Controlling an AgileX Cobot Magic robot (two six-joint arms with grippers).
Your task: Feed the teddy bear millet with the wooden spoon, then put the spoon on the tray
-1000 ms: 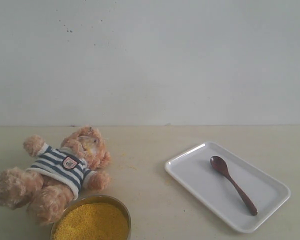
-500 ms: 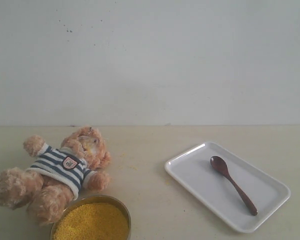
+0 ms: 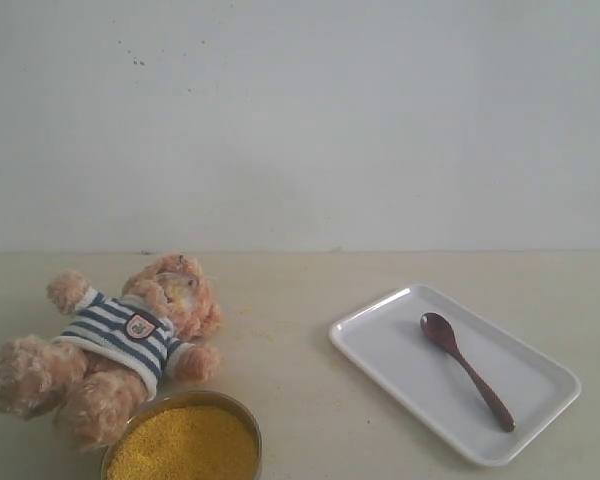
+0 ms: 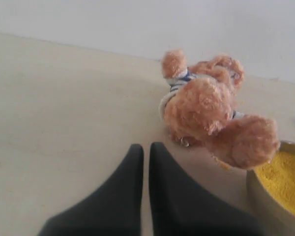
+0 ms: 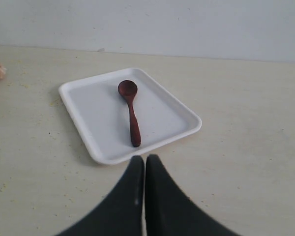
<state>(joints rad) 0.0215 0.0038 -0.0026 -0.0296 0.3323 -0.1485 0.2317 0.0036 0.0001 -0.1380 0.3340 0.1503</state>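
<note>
The teddy bear [image 3: 115, 345] in its striped shirt lies on its back at the left of the table, also seen feet-first [image 4: 211, 110]. Just in front of it stands the metal bowl of yellow millet [image 3: 185, 442] [image 4: 285, 179]. At the right, the dark wooden spoon [image 3: 467, 369] [image 5: 130, 110] lies diagonally inside the white tray [image 3: 380, 345] [image 5: 83, 123]. My left gripper [image 4: 146, 146] is shut and empty, short of the bear's feet. My right gripper [image 5: 144, 158] is shut and empty, just short of the tray's near rim. Neither gripper shows in the exterior view.
The tabletop [image 3: 290, 400] is pale beige with scattered yellow grains around the bear and between bear and tray. A plain white wall [image 3: 300, 120] rises behind the table's back edge.
</note>
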